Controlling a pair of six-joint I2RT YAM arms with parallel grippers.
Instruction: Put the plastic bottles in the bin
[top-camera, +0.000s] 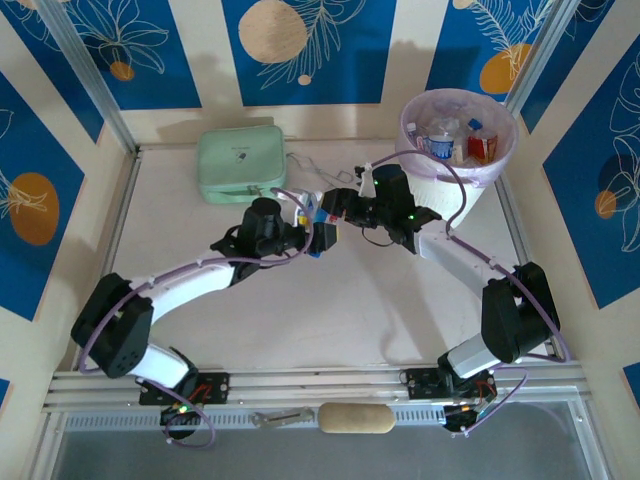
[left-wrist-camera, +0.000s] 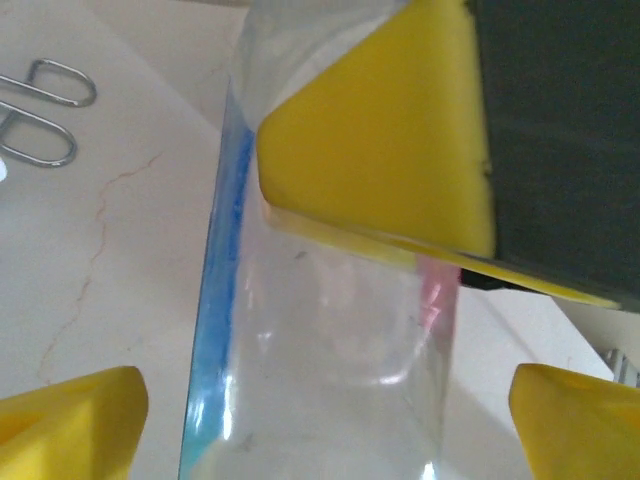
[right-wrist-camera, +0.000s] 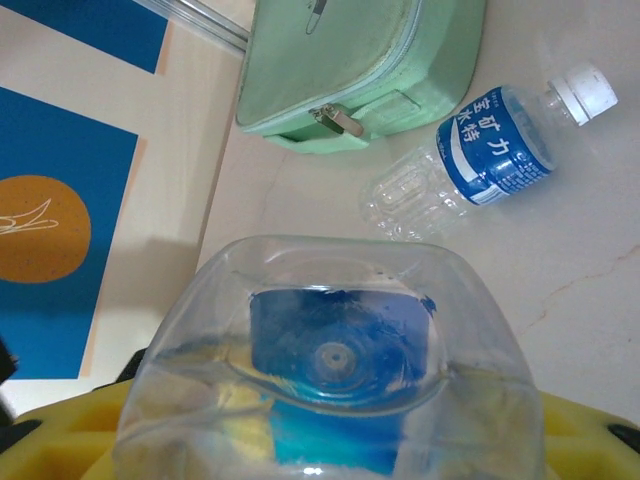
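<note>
A clear plastic bottle (top-camera: 318, 228) with a blue label hangs above the middle of the table where both arms meet. My right gripper (right-wrist-camera: 330, 440) is shut on it, and the bottle's base (right-wrist-camera: 335, 355) faces that wrist camera. One yellow pad (left-wrist-camera: 380, 130) of the right gripper presses on the bottle's side (left-wrist-camera: 330, 330). My left gripper (left-wrist-camera: 330, 420) is open, its yellow fingers standing clear on either side of the bottle. A second bottle (right-wrist-camera: 490, 150) with a white cap lies on the table. The bin (top-camera: 440, 185) stands at the far right with bottles (top-camera: 440, 140) inside.
A mint-green zip case (top-camera: 240, 165) lies at the back left, close to the lying bottle (right-wrist-camera: 350, 70). A red-and-white carton (top-camera: 482, 148) sits in the bin. Metal wire loops (left-wrist-camera: 40, 110) lie on the table. Blue patterned walls enclose the table.
</note>
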